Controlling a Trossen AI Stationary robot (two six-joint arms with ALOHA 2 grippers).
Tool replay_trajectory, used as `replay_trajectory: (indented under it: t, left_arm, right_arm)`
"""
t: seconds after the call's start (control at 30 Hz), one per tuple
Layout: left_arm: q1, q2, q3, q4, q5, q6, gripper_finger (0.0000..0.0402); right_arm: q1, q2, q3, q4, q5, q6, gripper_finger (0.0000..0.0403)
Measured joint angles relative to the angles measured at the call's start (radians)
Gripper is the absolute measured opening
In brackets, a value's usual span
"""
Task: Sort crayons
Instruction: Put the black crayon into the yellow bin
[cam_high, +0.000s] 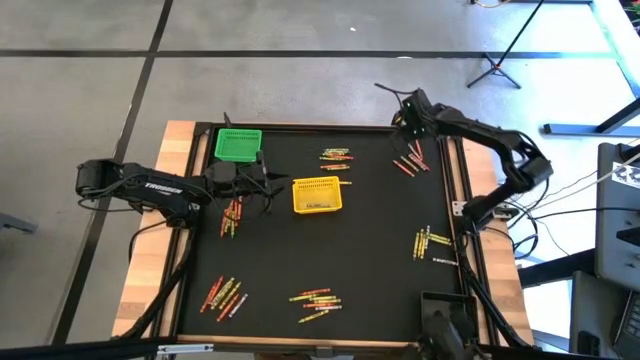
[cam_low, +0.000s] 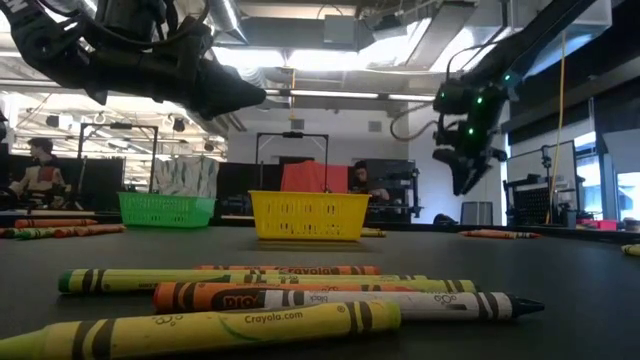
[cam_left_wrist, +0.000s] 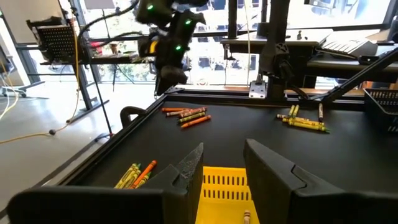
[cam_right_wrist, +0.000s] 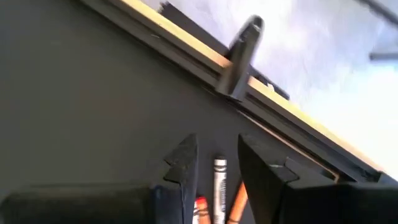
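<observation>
While crayons (cam_right_wrist: 219, 186) lie near the table's edge (cam_right_wrist: 292, 121), right hand (cam_right_wrist: 214, 165) hovers.

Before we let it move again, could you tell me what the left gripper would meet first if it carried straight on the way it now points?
Probably the yellow basket: it sits directly ahead between the left gripper's open fingers. Depth is unclear, so it might pass above the rim.

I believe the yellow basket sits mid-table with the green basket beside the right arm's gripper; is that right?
Not quite: the high view shows the green basket beside the left gripper, not the right one. The yellow basket does sit mid-table.
</observation>
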Motion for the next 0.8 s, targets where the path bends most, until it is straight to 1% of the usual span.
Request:
replay_trajectory:
  t: [0.17, 0.27, 0.57, 0.8]
  left_arm:
    - [0.0, 0.0, 0.0, 0.0, 0.0, 0.0, 0.0103]
    - [0.0, 0.0, 0.0, 0.001, 0.0, 0.0, 0.0103]
    - [0.0, 0.0, 0.0, 0.001, 0.0, 0.0, 0.0103]
    - [0.0, 0.0, 0.0, 0.002, 0.0, 0.0, 0.0103]
  right_arm:
    - [-0.041, 0.102, 0.073, -0.115, 0.0, 0.003, 0.0111]
    - [-0.047, 0.139, 0.089, -0.135, 0.0, 0.014, 0.0111]
    - [-0.044, 0.193, 0.09, -0.14, 0.008, 0.037, 0.0111]
    - [-0.044, 0.195, 0.089, -0.139, 0.009, 0.068, 0.0111]
